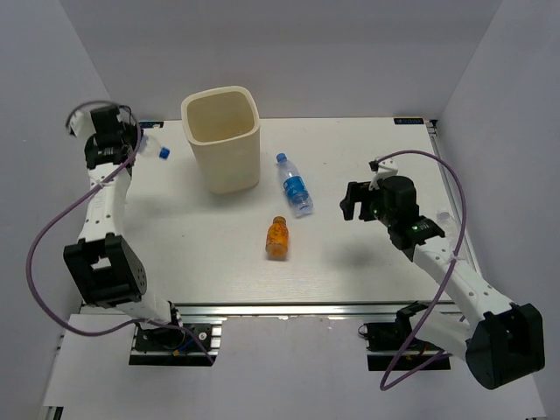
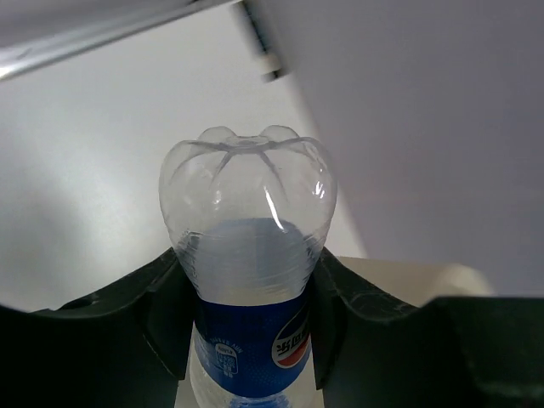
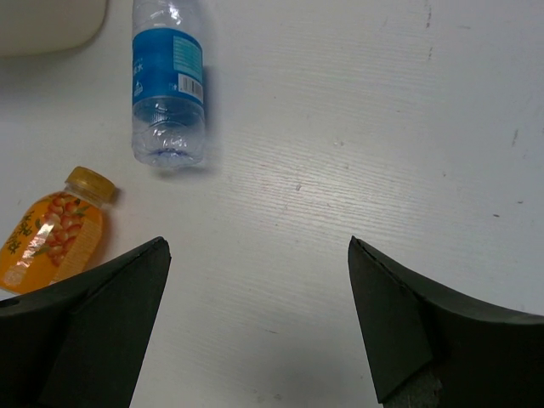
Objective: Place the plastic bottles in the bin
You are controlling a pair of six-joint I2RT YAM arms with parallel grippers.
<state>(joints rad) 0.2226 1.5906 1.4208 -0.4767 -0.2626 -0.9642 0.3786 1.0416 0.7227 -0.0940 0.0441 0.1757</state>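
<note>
Left gripper (image 2: 252, 293): pinching held bottle (image 2: 248, 195); bin (image 1: 232, 162) just to its right.
Right gripper (image 3: 255, 255): spread; orange bottle (image 3: 51, 242) and blue-label bottle (image 3: 168, 76) ahead, not yet binned.

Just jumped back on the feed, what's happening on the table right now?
The left gripper is closed around a clear blue-labelled bottle at the far left, beside the cream bin. The right gripper is open above bare table, holding nothing. An orange bottle and a second clear bottle with a blue cap lie on the table between the bin and the right arm, not yet binned.
</note>
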